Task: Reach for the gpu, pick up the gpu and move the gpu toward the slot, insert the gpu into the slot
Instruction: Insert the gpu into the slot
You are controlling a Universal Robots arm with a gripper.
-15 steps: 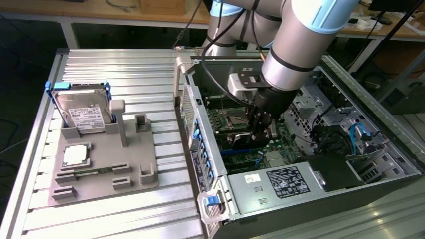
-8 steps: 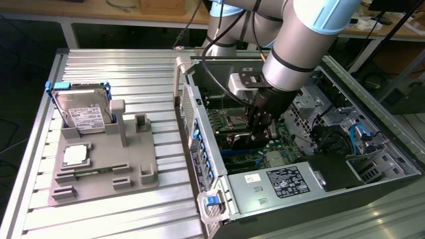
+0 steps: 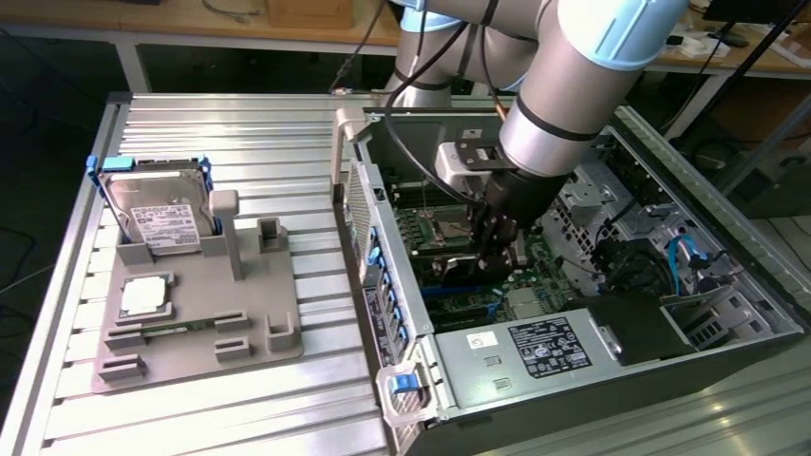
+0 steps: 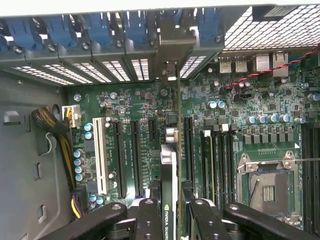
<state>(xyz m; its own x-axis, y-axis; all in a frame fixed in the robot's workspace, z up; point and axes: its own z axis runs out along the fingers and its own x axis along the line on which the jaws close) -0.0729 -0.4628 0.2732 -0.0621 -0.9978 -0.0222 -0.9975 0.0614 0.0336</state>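
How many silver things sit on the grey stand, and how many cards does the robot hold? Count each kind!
Boxy silver hard drive with white label: 1
Square silver processor chip: 1
Thin dark gpu card in the end effector: 1
Total: 3

Arm (image 3: 576,90): thick silver-grey cylindrical links, pale blue joint caps (image 3: 624,27), and a black band (image 3: 557,128) round the last link. A black cable (image 3: 395,100) loops at its 9 o'clock. A silver box-shaped mount (image 3: 464,161) sits beside the wrist. Gripper (image 3: 492,255): black. Wrist view: matt black fingers (image 4: 148,220) and linkage bars (image 4: 90,220) dotted with round screw holes.
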